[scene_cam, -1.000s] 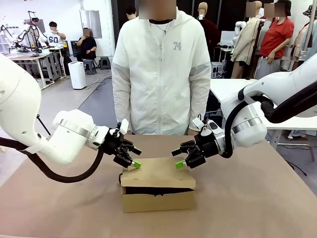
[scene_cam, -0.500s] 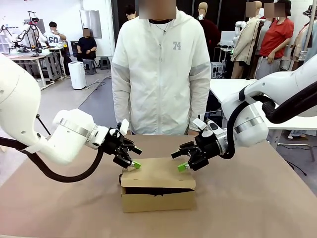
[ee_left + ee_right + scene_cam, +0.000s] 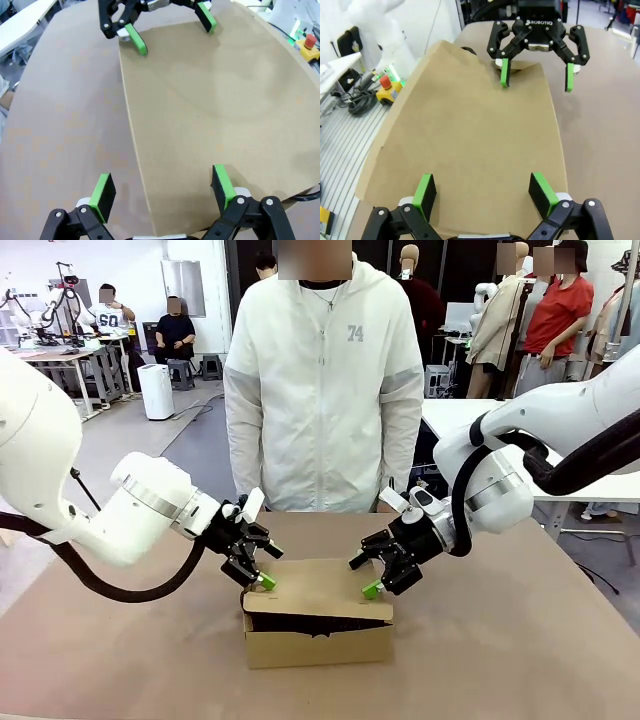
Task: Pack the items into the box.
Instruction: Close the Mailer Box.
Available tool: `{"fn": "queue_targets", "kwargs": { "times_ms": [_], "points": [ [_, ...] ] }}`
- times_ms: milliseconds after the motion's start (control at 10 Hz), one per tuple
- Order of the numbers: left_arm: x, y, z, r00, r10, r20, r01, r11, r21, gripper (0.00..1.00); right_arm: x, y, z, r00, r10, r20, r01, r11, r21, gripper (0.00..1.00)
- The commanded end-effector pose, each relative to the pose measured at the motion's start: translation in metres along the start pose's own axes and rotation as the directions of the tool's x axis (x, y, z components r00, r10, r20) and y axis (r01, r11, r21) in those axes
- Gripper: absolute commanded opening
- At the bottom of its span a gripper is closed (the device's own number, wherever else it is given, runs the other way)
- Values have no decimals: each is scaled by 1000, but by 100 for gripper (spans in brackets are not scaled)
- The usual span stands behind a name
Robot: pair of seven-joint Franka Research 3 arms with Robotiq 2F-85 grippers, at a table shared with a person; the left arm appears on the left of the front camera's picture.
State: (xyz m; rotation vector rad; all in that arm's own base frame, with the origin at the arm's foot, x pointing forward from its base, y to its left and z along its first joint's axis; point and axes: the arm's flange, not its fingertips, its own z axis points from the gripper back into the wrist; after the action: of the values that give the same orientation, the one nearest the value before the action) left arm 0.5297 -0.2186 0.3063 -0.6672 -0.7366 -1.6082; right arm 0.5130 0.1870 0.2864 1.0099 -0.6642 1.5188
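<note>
The brown cardboard box [image 3: 318, 642] stands mid-table, its flap lid [image 3: 320, 595] lowered almost flat, with a dark slit left along the front. The items are hidden. My left gripper [image 3: 270, 567] is open at the lid's back left corner, its lower green pad on the cardboard. At the back right corner my right gripper [image 3: 363, 576] is open too, with one pad down on the lid. In the left wrist view my own fingers [image 3: 164, 189] straddle the lid's edge [image 3: 200, 110], with the right gripper [image 3: 171, 27] opposite. The right wrist view shows the right gripper [image 3: 483, 192] over the lid [image 3: 475, 130], facing the left gripper [image 3: 536, 75].
A person in a white jacket [image 3: 322, 390] stands at the table's far edge, right behind the box. The brown tabletop [image 3: 520, 640] lies bare on both sides of the box. An emergency-stop button and cables [image 3: 385, 86] sit off the table's side.
Both grippers have come down and slightly outward onto the lid's back corners. The lid sits no lower, and the front gap has not narrowed.
</note>
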Motion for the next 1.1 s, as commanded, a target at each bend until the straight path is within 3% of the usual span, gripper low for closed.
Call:
{"fn": "queue_targets", "kwargs": {
  "times_ms": [0, 300, 500, 600, 700, 800, 900, 1000],
  "points": [
    [-2, -4, 0, 1000, -5, -29, 4, 1000, -17, 100, -6, -2, -7, 998, -1, -55, 0, 1000, -22, 100],
    [5, -18, 20, 990, -33, 135, 30, 999, 29, 100, 8, 0, 15, 994, -45, 96, 42, 999, 35, 100],
    [12, -37, 48, 954, 15, 299, -6, 999, -32, 100, 21, 5, 40, 957, -186, 224, 163, 979, 119, 100],
    [12, -38, 49, 954, 20, 299, -10, 999, -34, 100, 22, 6, 41, 953, -198, 230, 174, 977, 121, 100],
    [8, -49, 59, 927, 97, 362, -56, 991, -122, 100, 29, 15, 66, 891, -315, 326, 237, 937, 256, 100],
    [3, -55, 65, 901, 187, 392, -100, 967, -233, 100, 30, 20, 82, 836, -421, 351, 308, 891, 334, 100],
    [-4, -61, 78, 790, 396, 468, -238, 902, -361, 100, 31, 25, 99, 743, -551, 379, 406, 822, 399, 100],
    [-10, -67, 106, 564, 565, 603, -319, 822, -471, 100, 27, 35, 125, 644, -664, 381, 513, 743, 429, 100]
  ]
}}
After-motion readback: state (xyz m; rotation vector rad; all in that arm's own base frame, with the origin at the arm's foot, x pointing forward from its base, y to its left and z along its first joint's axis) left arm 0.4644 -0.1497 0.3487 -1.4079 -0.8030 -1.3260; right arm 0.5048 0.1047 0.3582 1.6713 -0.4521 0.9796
